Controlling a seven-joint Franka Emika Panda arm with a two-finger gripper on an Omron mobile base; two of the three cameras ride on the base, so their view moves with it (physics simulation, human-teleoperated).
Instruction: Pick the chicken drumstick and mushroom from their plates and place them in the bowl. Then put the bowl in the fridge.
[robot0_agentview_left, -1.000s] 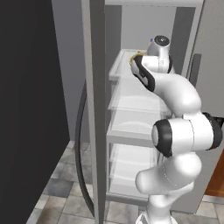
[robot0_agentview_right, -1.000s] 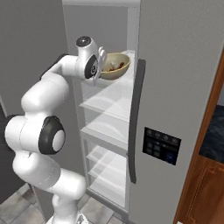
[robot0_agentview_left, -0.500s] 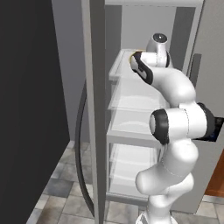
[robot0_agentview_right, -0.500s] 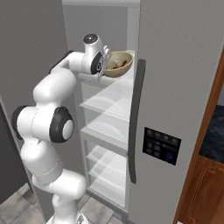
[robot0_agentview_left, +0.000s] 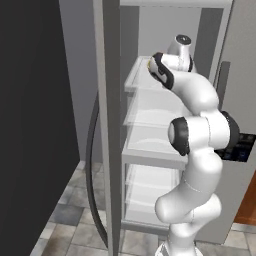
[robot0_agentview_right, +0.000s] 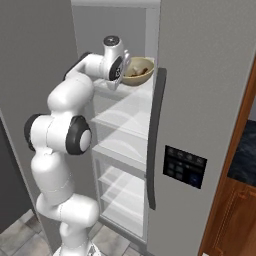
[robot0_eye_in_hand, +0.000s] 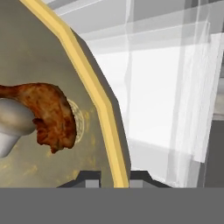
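Note:
The tan-yellow bowl (robot0_agentview_right: 139, 71) sits at top-shelf height inside the open grey fridge (robot0_agentview_right: 205, 85). My gripper (robot0_agentview_right: 121, 76) is shut on the bowl's near rim. In the hand view the yellow rim of the bowl (robot0_eye_in_hand: 94, 92) runs down between my two fingertips, at my gripper (robot0_eye_in_hand: 114, 180). The orange-brown chicken drumstick (robot0_eye_in_hand: 52, 118) lies on the speckled inside of the bowl. The pale mushroom (robot0_eye_in_hand: 13, 124) rests against it at the left edge. From the left base view my white hand (robot0_agentview_left: 179, 50) reaches into the fridge (robot0_agentview_left: 112, 125) at the top shelf.
White translucent shelves (robot0_agentview_right: 125, 125) stack below the top one, with a drawer space lower down. The fridge door with its dark handle (robot0_agentview_right: 152, 145) and black dispenser panel (robot0_agentview_right: 185, 166) stands at the right. A dark wall (robot0_agentview_left: 35, 125) rises at the left, over a tiled floor (robot0_agentview_left: 70, 215).
The arm has stretched further into the fridge, carrying the bowl a little deeper over the top shelf. Its elbow has swung up and closer to the shelves. The gripper stays shut.

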